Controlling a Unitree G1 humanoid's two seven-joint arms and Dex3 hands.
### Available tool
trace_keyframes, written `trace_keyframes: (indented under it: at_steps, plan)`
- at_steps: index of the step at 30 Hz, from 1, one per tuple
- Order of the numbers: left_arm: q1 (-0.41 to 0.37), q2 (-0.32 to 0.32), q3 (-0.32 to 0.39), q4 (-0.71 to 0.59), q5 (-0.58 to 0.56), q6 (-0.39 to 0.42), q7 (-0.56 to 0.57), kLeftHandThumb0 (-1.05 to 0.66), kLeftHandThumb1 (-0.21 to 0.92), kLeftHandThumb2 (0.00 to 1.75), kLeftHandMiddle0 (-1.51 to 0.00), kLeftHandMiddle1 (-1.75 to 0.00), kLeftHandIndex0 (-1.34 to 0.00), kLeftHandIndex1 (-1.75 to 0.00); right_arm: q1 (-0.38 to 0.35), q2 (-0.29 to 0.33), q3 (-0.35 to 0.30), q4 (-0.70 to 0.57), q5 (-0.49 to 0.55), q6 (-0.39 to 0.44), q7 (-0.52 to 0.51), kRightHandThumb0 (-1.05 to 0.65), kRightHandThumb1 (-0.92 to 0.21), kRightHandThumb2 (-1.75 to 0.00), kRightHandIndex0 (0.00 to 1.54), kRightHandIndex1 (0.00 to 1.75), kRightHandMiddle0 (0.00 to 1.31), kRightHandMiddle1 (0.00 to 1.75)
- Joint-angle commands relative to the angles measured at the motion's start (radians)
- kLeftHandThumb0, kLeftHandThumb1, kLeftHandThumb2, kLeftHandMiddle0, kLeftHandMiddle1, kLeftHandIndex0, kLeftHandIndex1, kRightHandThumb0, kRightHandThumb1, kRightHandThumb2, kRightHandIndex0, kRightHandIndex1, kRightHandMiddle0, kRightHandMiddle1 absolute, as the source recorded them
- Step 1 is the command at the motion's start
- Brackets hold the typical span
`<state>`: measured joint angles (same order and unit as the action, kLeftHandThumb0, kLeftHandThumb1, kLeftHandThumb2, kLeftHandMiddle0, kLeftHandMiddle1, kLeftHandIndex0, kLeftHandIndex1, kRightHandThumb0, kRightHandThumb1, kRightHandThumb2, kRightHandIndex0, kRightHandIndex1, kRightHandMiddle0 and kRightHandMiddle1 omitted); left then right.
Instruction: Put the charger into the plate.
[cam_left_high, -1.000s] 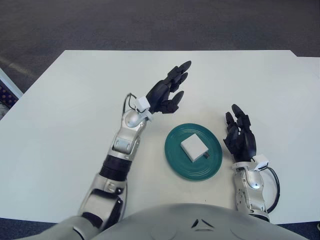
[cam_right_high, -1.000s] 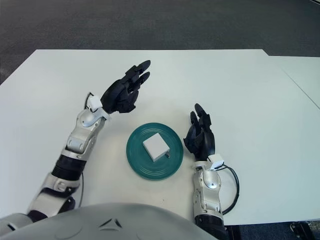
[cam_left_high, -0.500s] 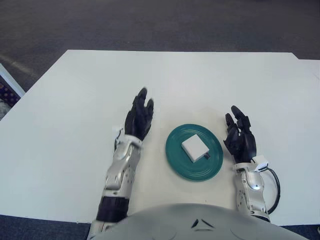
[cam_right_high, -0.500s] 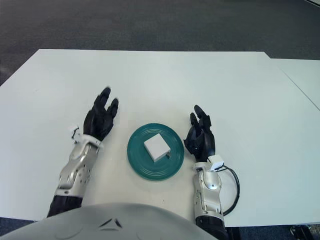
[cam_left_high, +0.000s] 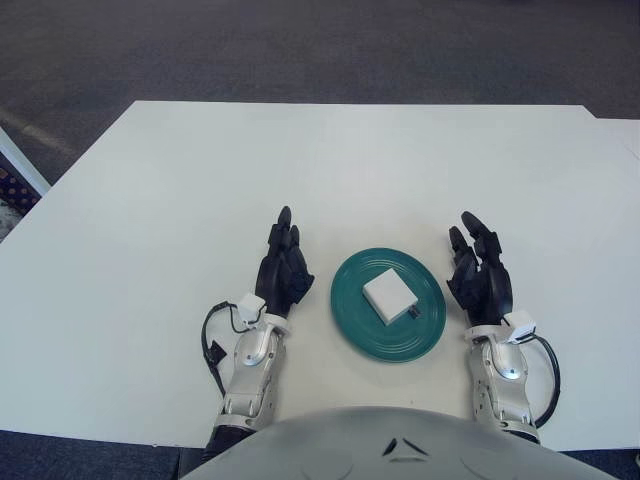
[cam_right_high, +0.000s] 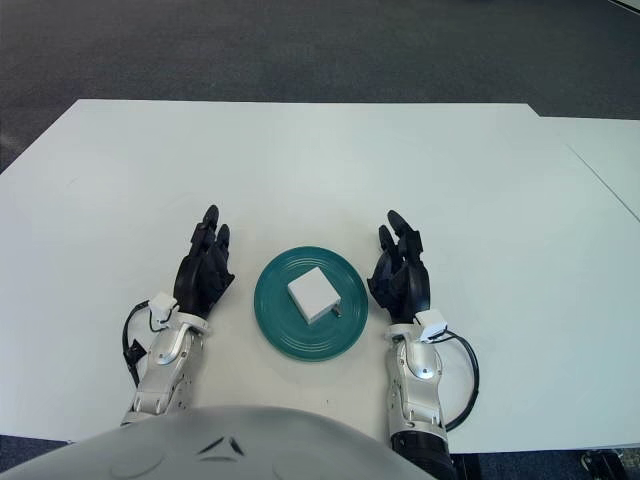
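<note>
A white square charger (cam_left_high: 389, 296) lies in the middle of a round teal plate (cam_left_high: 352, 318) on the white table. My left hand (cam_left_high: 283, 268) hovers low over the table just left of the plate, fingers stretched out flat and empty. My right hand (cam_left_high: 479, 272) rests just right of the plate, fingers relaxed and empty. Neither hand touches the plate or the charger.
The white table (cam_left_high: 330, 170) stretches wide ahead and to both sides. Dark carpet (cam_left_high: 300, 50) lies beyond its far edge. A second table's corner (cam_right_high: 610, 140) shows at the far right.
My left hand has drawn back from above the table's middle and come down lower beside the plate's left side. The charger, plate and right hand have not moved.
</note>
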<state>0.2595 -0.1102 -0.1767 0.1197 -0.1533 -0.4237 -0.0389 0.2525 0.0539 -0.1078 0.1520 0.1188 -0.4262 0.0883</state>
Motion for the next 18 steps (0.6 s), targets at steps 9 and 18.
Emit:
trace_keyframes:
  at_steps: [9, 18]
  plan:
    - [0.039, -0.035, 0.011, 0.222, -0.053, -0.188, -0.106, -1.05, 0.92, 0.97, 0.0, 0.0, -0.05, -0.04, 0.114, 0.002, 0.007, 0.072, -0.001, 0.069, 0.008, -0.93, -0.92, -0.84, 0.3, 0.02, 0.0, 0.65]
    - [-0.005, -0.059, 0.068, 0.35, -0.066, -0.306, -0.14, -0.99, 0.92, 0.99, -0.07, -0.01, -0.02, -0.32, 0.126, -0.001, 0.006, 0.047, 0.005, 0.088, 0.015, -0.92, -0.92, -0.84, 0.3, 0.02, 0.0, 0.64]
